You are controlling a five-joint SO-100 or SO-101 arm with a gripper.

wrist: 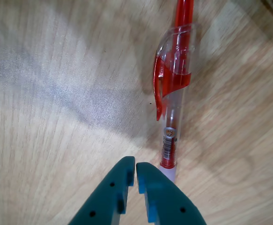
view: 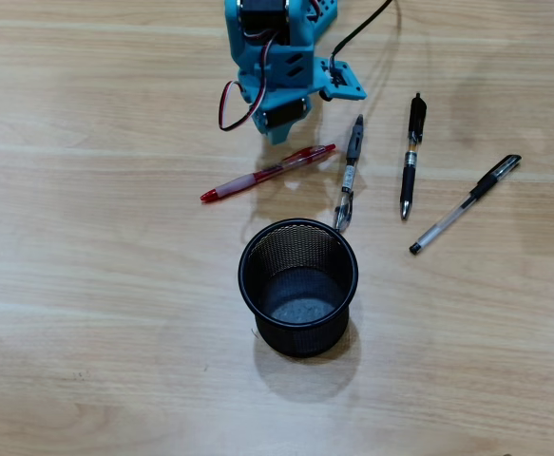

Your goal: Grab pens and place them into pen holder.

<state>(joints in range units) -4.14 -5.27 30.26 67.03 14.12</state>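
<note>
Overhead, the pen holder sits just below four loose pens, fingers nearly closed, empty, over the red pen

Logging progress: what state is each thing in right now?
Red pen: lying on table, not gripped.
Grey pen: on table, tip near holder.
Black pen with yellow band: on table.
Clear pen, black cap: on table.
Pen holder: upright, empty.
End effector: shut, empty.
</note>
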